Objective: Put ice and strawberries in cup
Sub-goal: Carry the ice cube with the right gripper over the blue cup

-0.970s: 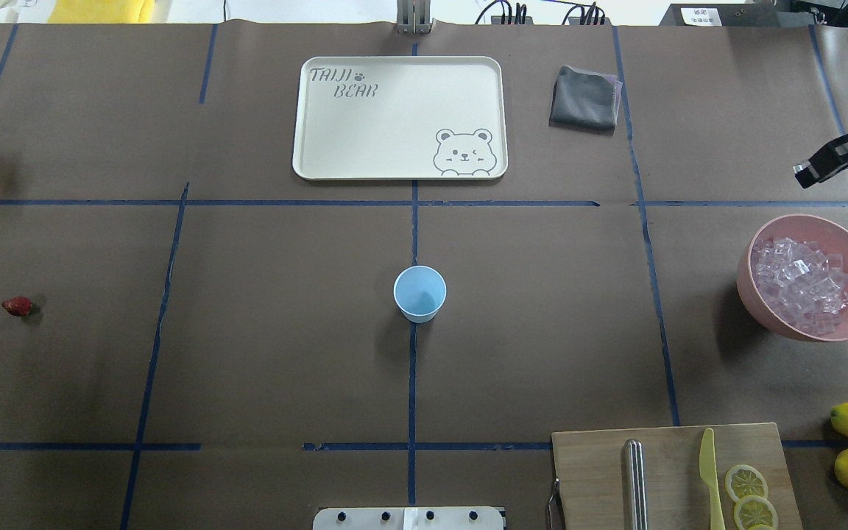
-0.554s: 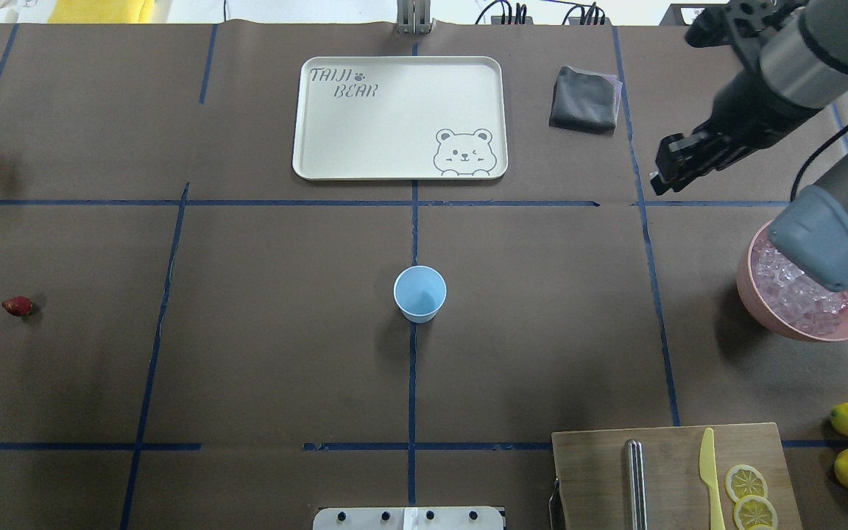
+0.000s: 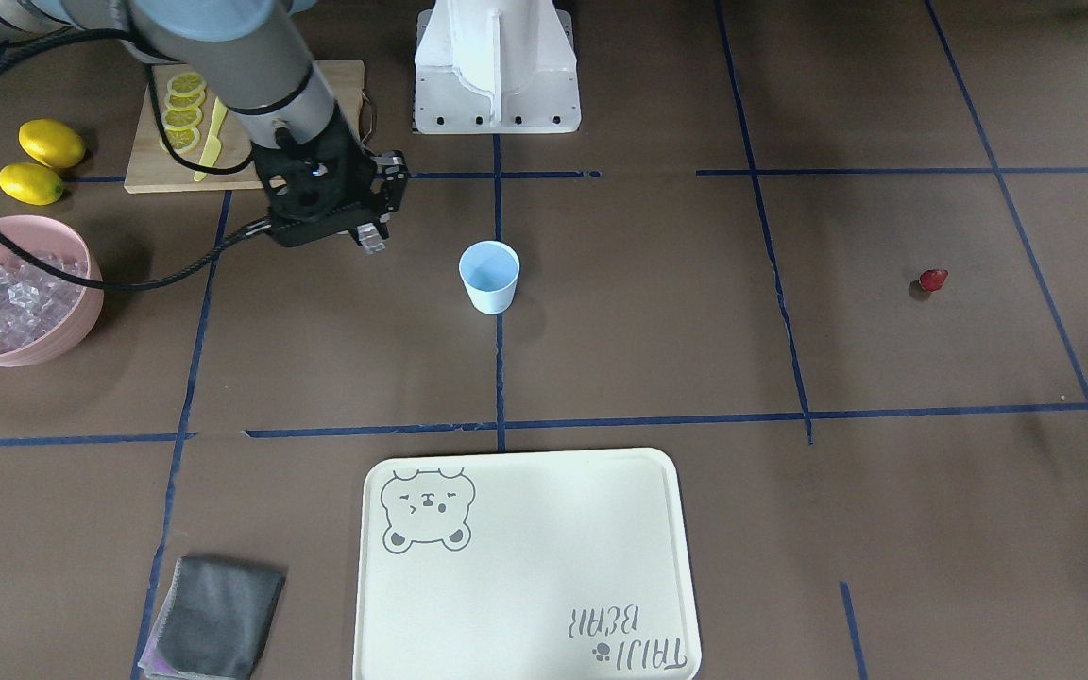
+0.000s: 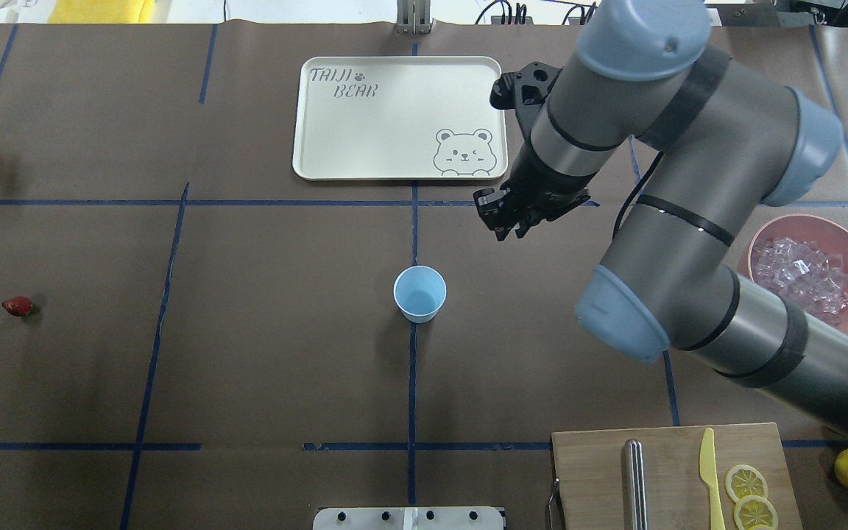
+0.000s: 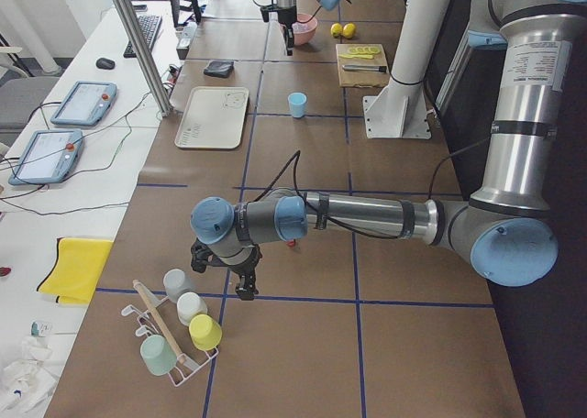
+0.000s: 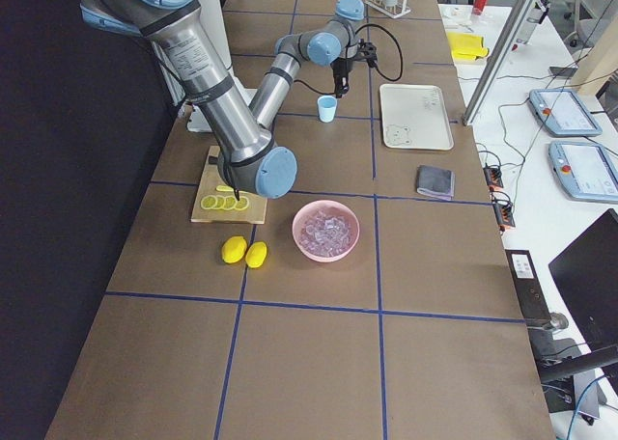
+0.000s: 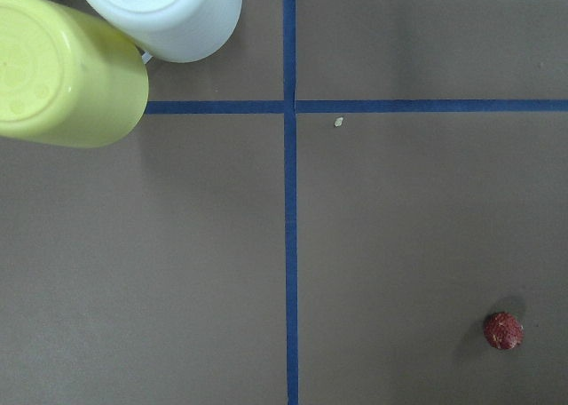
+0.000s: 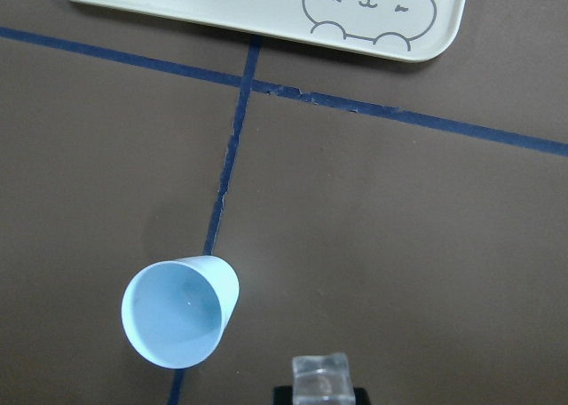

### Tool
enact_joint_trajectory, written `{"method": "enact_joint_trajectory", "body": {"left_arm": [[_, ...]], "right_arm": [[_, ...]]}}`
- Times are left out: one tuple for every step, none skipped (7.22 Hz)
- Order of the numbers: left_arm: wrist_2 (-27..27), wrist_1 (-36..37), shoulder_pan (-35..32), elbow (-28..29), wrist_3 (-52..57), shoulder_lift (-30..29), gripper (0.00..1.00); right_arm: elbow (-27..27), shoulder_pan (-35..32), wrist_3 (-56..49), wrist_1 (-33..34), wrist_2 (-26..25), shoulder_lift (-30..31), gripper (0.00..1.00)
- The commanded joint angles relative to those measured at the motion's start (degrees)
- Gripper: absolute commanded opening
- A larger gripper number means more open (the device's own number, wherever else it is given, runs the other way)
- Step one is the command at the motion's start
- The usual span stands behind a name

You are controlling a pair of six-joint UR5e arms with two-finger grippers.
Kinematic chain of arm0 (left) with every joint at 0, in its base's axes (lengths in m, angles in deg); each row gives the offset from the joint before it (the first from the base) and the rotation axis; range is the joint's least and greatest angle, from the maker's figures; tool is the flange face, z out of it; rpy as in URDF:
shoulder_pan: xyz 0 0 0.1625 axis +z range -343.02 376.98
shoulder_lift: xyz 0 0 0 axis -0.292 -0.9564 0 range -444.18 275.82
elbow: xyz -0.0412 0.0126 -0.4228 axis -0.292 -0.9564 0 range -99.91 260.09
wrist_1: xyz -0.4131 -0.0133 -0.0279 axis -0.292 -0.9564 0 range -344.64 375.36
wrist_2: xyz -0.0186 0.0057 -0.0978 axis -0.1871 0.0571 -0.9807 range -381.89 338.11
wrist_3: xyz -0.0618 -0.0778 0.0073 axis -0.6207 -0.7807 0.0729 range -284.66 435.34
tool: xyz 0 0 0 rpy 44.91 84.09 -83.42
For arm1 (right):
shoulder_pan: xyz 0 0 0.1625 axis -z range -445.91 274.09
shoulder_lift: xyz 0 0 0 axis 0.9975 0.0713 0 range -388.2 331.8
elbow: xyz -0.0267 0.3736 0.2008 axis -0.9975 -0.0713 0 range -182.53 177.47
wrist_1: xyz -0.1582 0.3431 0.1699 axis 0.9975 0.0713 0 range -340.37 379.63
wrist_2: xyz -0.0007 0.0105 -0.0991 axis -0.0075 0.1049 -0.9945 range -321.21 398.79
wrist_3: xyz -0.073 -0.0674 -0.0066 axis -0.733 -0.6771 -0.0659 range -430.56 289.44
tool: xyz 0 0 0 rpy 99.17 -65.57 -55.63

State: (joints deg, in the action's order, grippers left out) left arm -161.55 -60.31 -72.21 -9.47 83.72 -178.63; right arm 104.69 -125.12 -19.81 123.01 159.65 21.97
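Across the worktop (image 4: 247, 368) the job is seen to be in its opening stretch: nothing has yet been delivered. The pink bowl (image 3: 72, 331) at the right end is heaped with ice (image 3: 6, 297), so plenty of stock is left to draw on. The cup (image 4: 419, 294) is stood upright at the middle of the worktop, on the blue centre line, and its inside is shown bare by the overhead and right wrist views: no ice, no fruit.

Now the action: the right gripper (image 3: 369, 238) is held above the worktop near the cup, off to its bowl side and not yet over the rim. Its jaws are closed down on a single ice cube (image 8: 321, 376), which is seen clear and glassy between the tips in the right wrist view, just beside the cup's mouth. The first ice drop is judged to be close, with only the last bit of travel and a release wanted.

The left gripper (image 5: 240, 288) is caught only in the left side view, low over the worktop's far left end, and whether it is open or closed cannot be told.

The strawberry (image 4: 18, 306) is lying alone on the worktop, well apart from the cup, untouched. So both ingredients are left to be placed, the ice first by the look of it.
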Motion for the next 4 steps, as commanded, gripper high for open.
{"method": "enact_joint_trajectory", "body": {"left_arm": [[0.0,-0.08,0.06,0.01,0.05,-0.03,1.0],[0.0,-0.09,0.06,0.09,0.05,-0.03,1.0],[0.0,-0.09,0.06,0.01,0.05,-0.03,1.0],[0.0,-0.09,0.06,0.09,0.05,-0.03,1.0]], "right_arm": [[-3.84,5.53,4.35,-0.71,-6.22,-3.4,0.0],[-7.34,6.16,4.97,-2.11,-6.51,-5.33,0.0],[-10.68,6.77,5.76,-3.51,-6.51,-6.91,0.0],[-10.97,8.0,5.85,-3.79,-7.38,-6.75,0.01]]}}
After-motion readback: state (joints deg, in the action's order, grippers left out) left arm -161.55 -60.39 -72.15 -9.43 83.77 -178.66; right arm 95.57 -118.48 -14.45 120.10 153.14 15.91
